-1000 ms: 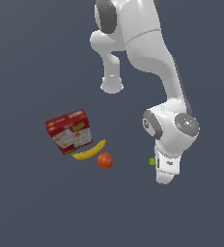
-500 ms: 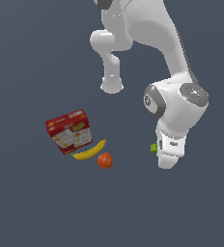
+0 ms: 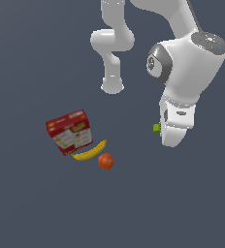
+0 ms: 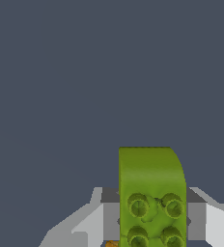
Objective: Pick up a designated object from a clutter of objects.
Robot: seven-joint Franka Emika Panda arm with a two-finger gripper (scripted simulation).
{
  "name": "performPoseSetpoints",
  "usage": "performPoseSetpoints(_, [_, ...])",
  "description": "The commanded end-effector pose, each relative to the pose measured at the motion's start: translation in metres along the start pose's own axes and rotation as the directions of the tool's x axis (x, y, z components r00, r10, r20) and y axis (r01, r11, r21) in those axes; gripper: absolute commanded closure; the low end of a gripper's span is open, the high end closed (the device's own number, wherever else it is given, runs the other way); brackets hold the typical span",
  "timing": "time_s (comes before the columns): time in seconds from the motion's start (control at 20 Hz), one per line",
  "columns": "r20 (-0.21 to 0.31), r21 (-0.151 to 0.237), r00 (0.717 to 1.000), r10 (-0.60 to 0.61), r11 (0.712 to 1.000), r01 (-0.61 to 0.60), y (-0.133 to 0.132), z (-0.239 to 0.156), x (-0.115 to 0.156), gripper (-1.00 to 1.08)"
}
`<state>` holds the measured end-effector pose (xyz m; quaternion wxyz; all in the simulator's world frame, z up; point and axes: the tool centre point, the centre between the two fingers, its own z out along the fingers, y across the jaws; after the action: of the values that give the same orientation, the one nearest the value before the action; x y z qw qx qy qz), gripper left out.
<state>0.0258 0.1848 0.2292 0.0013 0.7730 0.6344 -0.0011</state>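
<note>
While the red printed carton box (image 3: 70,131), the yellow banana (image 3: 89,152) and the small orange-red round fruit (image 3: 105,161) lie where they did a second ago at the exterior view's left, the white arm has risen and carried the tiny bright green studded block (image 3: 156,128) up with it, well apart from them, so the pick looks essentially done. In the wrist view the gripper (image 4: 152,217) is pinching that block (image 4: 151,193) between its grey fingers (image 4: 110,219), studded face toward the camera and long axis running out past the fingertips, away from the wrist.
</note>
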Motion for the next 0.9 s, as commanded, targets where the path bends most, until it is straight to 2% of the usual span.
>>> performPoseSetpoints(0.0, [-0.001, 0.000, 1.000, 0.000, 1.000, 0.000, -0.009, -0.027, -0.005, 1.08])
performPoseSetpoints(0.45, [-0.003, 0.001, 1.000, -0.001, 1.000, 0.001, -0.033, -0.112, -0.019, 1.08])
performPoseSetpoints(0.85, [-0.004, 0.001, 1.000, 0.000, 1.000, 0.000, -0.044, -0.157, -0.026, 1.08])
